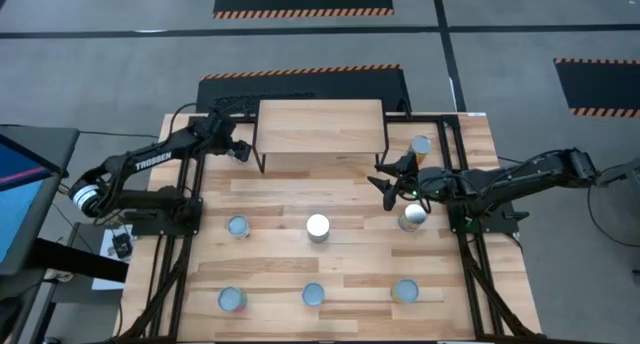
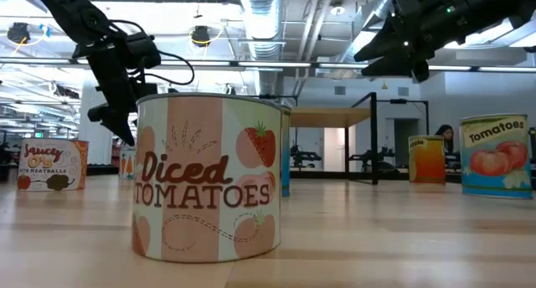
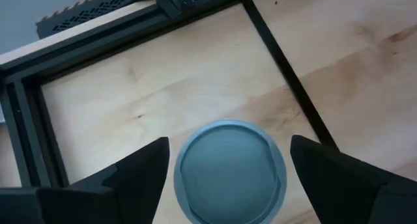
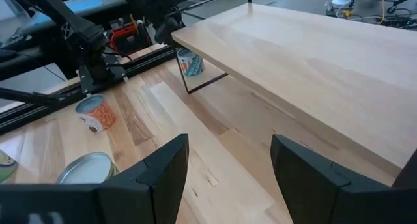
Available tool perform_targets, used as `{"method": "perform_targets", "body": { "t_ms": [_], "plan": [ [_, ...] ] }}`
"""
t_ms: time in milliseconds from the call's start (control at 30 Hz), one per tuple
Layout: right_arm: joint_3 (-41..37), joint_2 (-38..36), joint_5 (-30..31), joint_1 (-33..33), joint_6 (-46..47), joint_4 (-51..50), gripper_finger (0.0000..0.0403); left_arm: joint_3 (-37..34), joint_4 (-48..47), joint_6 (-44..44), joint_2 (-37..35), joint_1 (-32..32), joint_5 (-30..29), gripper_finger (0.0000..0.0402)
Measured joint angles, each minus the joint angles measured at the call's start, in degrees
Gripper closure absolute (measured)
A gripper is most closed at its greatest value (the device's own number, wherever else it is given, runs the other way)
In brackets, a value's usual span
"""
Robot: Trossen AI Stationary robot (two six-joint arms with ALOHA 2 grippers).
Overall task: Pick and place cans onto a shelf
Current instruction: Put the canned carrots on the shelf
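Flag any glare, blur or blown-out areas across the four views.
High view: centre can top glares white. Low view: Diced Tomatoes can sharp, ceiling lights overexposed, arms silhouetted. Left wrist view: can and fingers soft. Right wrist view: shelf evenly lit, no glare.

Shelf (image 1: 321, 127) top bare; cans (image 1: 318, 228) stand well apart.

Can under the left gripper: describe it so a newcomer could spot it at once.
Find the shelf at the table's far edge. The can stands on the tabletop just off its left end, between the left gripper's open fingers. Every other can stands clear of that gripper.
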Motion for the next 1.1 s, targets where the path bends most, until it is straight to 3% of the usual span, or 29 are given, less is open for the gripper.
{"method": "perform_targets", "body": {
  "t_ms": [200, 633, 767, 933, 1100],
  "plan": [
    [0.00, 0.00, -0.02, 0.00, 0.00, -0.04, 0.0158, 0.00, 0.36, -0.02, 0.62, -0.02, -0.02, 0.0067],
    [0.00, 0.03, -0.02, 0.00, 0.94, -0.90, 0.0158, -0.02, 4.04, 0.87, 10.94, -0.03, 1.23, 0.0062],
    [0.00, 0.02, -0.02, 0.00, 1.38, -1.43, 0.0158, -0.02, 3.69, 0.85, 10.67, -0.02, 1.45, 0.0079],
    [0.00, 0.02, -0.02, 0.00, 2.32, -2.40, 0.0159, -0.02, 0.95, 0.36, 8.43, -0.02, 1.31, 0.0128],
    [0.00, 0.03, -0.02, 0.00, 2.87, -2.38, 0.0159, -0.02, -1.17, -0.65, 3.88, -0.02, -0.10, 0.0133]
  ]
}}
